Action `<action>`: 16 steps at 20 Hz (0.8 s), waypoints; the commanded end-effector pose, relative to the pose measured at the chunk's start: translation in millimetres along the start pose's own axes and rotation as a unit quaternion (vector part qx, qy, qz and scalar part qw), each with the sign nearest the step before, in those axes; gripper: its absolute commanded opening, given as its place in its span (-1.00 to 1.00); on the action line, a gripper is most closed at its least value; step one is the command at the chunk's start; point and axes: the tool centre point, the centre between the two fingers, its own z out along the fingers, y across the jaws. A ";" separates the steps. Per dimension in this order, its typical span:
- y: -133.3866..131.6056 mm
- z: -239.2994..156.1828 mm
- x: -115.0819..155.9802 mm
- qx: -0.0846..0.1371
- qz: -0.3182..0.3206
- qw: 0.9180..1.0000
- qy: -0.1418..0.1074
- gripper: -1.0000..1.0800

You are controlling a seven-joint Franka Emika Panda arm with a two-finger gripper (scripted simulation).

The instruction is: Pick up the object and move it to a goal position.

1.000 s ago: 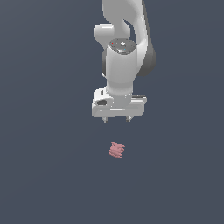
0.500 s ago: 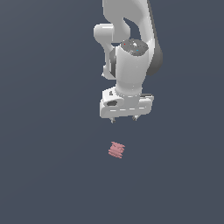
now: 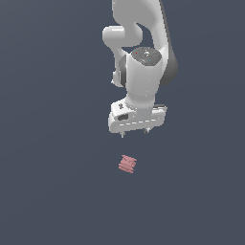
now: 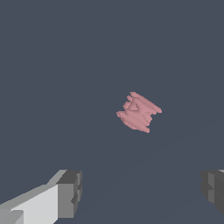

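The object, a small pink-red ribbed block [image 3: 128,163], lies on the dark grey floor, apart from the arm. It also shows in the wrist view [image 4: 138,111]. My white gripper [image 3: 135,133] hangs above it, slightly toward the exterior view's right, with a clear gap between the short fingertips and the block. The jaws stand wide apart and hold nothing. In the wrist view the two grey fingertips [image 4: 70,193] frame the picture's lower corners, with the block beyond them and not between them.
The dark grey floor [image 3: 48,191] spreads flat around the block, with no other object in view. The white arm [image 3: 139,43] rises above the gripper.
The gripper has moved toward the exterior view's right and a little lower, and has turned slightly. The block has not moved.
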 end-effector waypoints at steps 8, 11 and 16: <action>5.6 19.6 12.1 0.001 -0.096 0.995 -0.008 0.92; 8.0 28.0 16.8 0.002 -0.136 0.991 -0.012 0.92; 12.2 42.3 24.2 0.006 -0.201 0.979 -0.016 0.92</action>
